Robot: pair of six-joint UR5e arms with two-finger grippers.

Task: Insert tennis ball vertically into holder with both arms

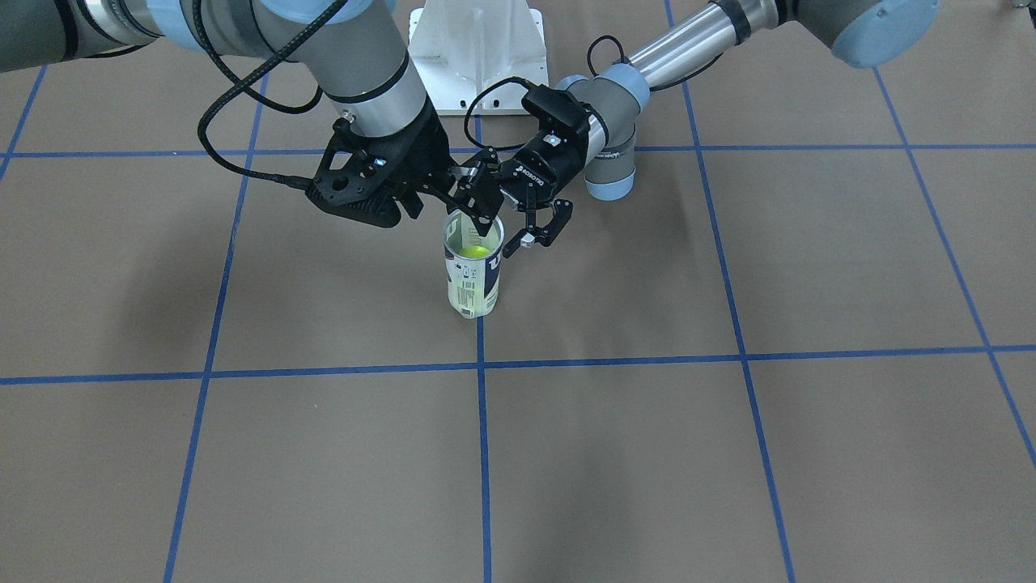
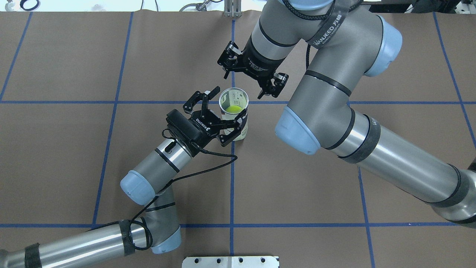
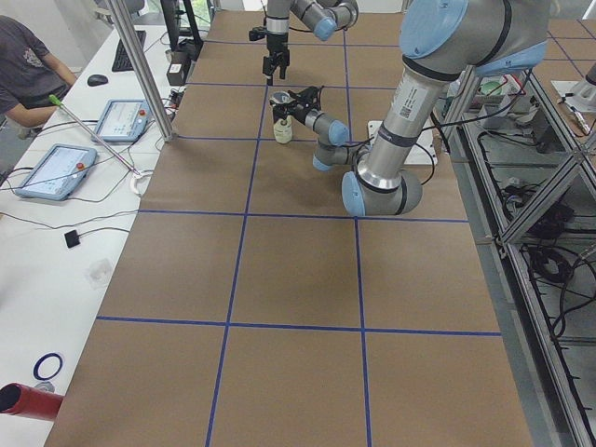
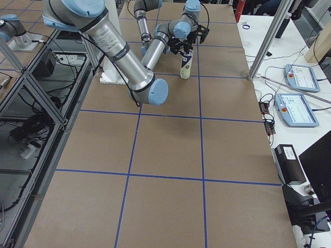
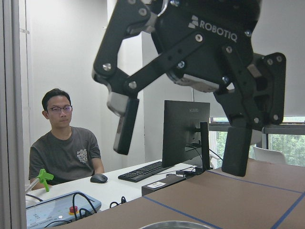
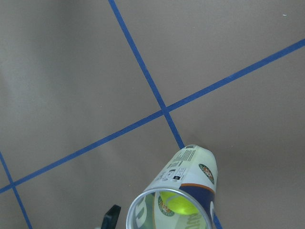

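Note:
The holder (image 1: 473,283) is a clear can with a silver rim and a navy-and-white label. It stands upright near the table's middle. The yellow-green tennis ball (image 2: 233,109) lies inside it, below the rim, and shows from above in the right wrist view (image 6: 178,202). My left gripper (image 2: 225,115) is open, with its fingers spread beside the holder's top and nothing between them in the left wrist view (image 5: 181,143). My right gripper (image 2: 243,87) is open and empty, hanging above and just past the holder (image 6: 195,167).
The white pedestal base (image 1: 476,48) stands behind the holder. Blue tape lines (image 1: 484,453) cross the brown table cover. An operator (image 5: 64,143) sits at a desk with tablets (image 3: 56,168) off the table's side.

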